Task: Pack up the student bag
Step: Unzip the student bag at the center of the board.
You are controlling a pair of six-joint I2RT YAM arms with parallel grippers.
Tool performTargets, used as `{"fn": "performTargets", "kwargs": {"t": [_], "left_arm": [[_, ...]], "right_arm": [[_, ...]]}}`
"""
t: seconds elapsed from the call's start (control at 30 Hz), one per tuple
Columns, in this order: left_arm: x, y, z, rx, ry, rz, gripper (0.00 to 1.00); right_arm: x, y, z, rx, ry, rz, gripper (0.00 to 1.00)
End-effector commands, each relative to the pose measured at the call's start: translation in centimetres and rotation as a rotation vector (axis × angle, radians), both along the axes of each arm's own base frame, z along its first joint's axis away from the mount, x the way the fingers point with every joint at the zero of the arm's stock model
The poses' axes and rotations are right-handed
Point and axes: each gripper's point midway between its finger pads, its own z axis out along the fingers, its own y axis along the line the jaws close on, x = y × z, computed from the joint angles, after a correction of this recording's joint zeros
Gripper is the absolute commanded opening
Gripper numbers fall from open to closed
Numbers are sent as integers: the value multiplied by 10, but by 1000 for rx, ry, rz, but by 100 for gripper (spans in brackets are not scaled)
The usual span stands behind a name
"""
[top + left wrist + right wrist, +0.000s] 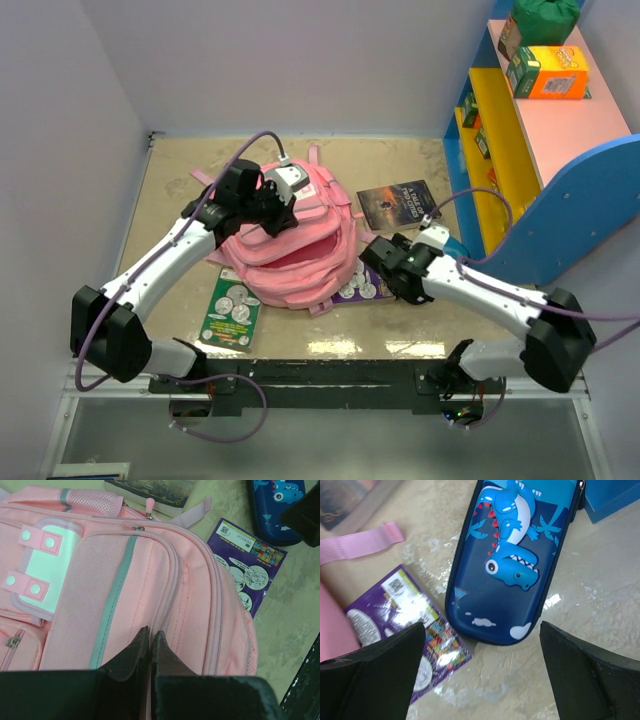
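The student bag, a large pink backpack with grey trim, lies in the middle of the table with its main mouth gaping toward the near edge. My left gripper rests on the bag's top. Its jaws are shut, with a sliver of pink fabric pinched between them. My right gripper hovers wide open just right of the bag, holding nothing. It hangs above the near end of a dark-blue dinosaur pencil case.
A purple booklet lies half under the bag's right side. A green booklet lies at its left. A dark book sits to the right of the bag. A blue, yellow and pink shelf stands along the right with boxes on it.
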Motion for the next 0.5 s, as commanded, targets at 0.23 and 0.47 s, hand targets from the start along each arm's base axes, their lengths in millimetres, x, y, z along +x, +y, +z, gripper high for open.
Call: {"fn": "performTargets", "kwargs": {"t": [0.23,0.47], "left_arm": [[-1,-6,42,-75,-147,-80,0],[-6,-8,42,-91,-146,-108,0]], "right_arm": [[32,-38,-52,-405,317,-187,99],[40,-37,-65,-358,331,-195,99]]}}
